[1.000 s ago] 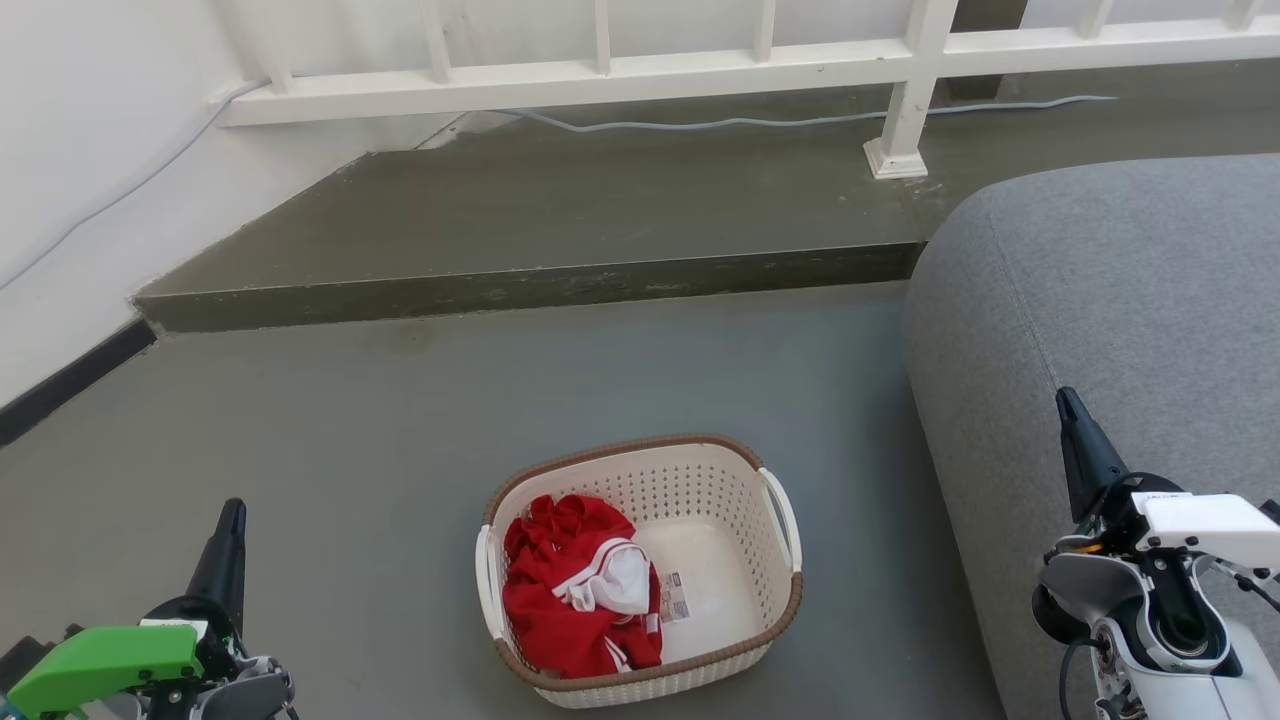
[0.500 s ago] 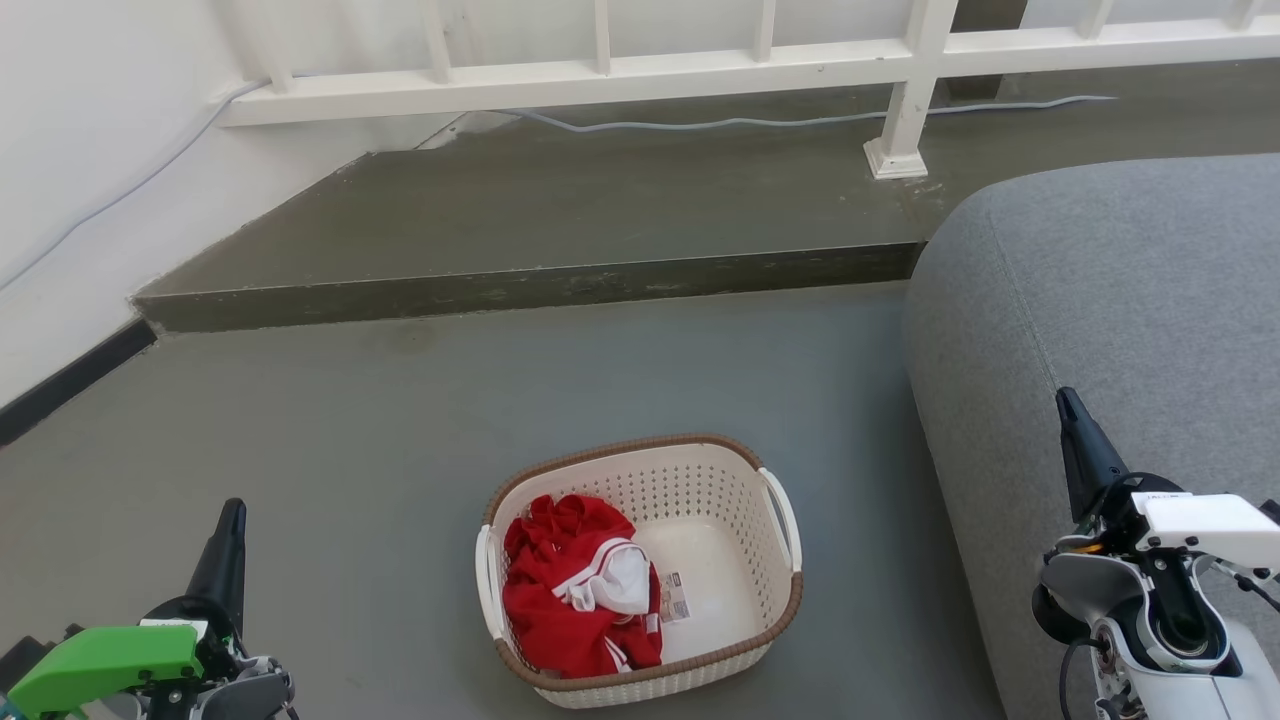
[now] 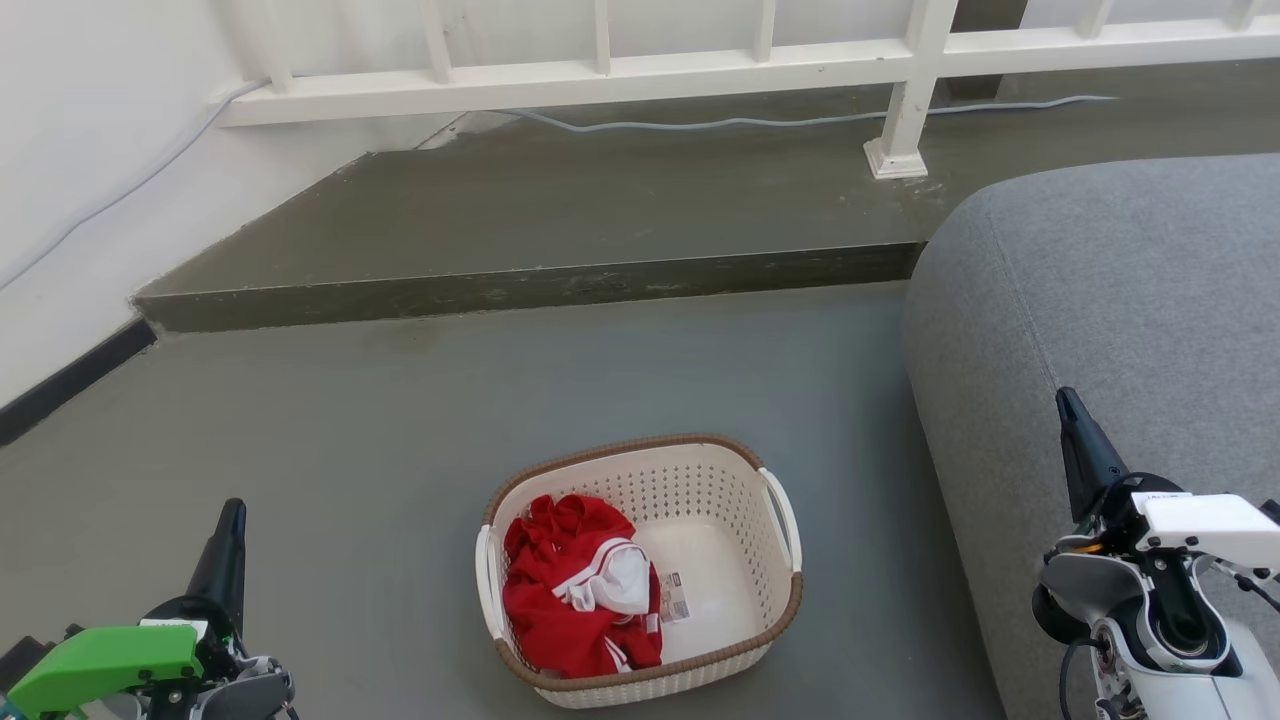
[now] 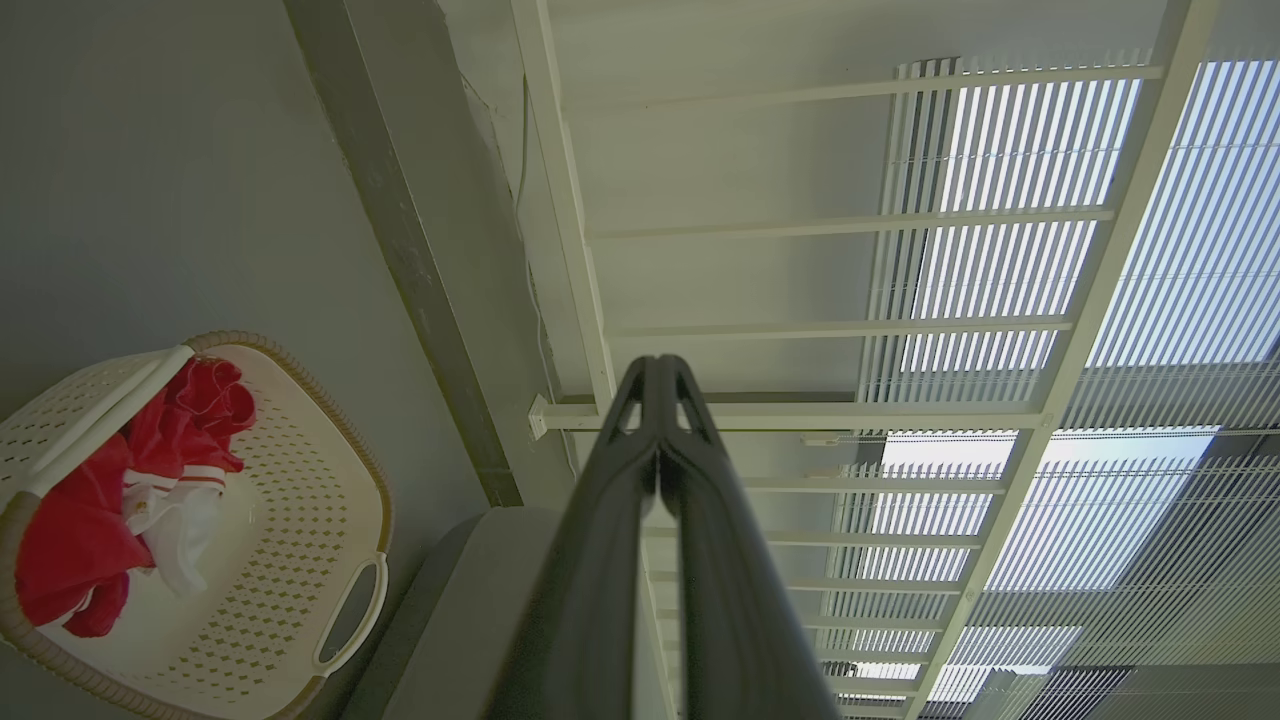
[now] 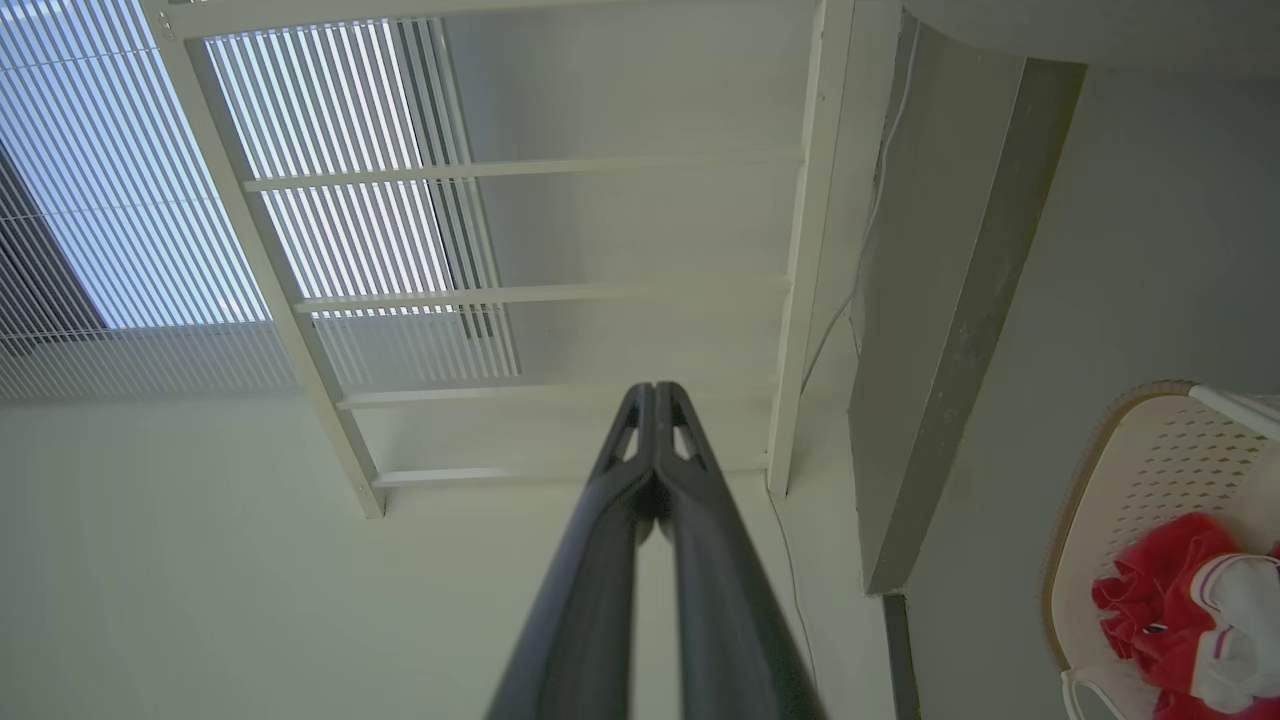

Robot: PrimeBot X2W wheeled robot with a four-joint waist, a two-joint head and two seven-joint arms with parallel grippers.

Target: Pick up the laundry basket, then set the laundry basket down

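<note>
1. Nothing differs from 1.0 s and 0.5 s ago: basket (image 3: pixel 680 482), both grippers and the camera are where they were.
2. My left gripper (image 3: pixel 233 507) has its fingers pressed together with nothing between them. It sits at the lower left of the head view, tip pointing up the frame.
3. My right gripper (image 3: pixel 1065 397) is the same, fingers together and empty, at the lower right with the sofa (image 3: pixel 1120 280) behind it.
4. The basket stands upright on the floor (image 3: pixel 400 420), low in the head view, between the two grippers and well apart from each.
5. A red cloth (image 3: pixel 555 605) with white trim is heaped in the basket's left half. A small label (image 3: pixel 675 598) lies on the bare bottom just beside the cloth.
6. The left handle (image 3: pixel 486 580) faces my left side and the right handle (image 3: pixel 782 518) faces the sofa.
7. In the wrist views the basket shows off to the side of each gripper's tip.
8. Edges:
   - The sofa is near the basket's right side, with a strip of floor between.
   - The step (image 3: pixel 520 285) runs across the far side, well apart from the basket.
   - The railing (image 3: pixel 600 75) and a cable (image 3: pixel 750 122) are on top of the step.
   - The wall (image 3: pixel 80 150) is at far left.
9. There is open floor to the left of the basket and beyond it, up to the step.
</note>
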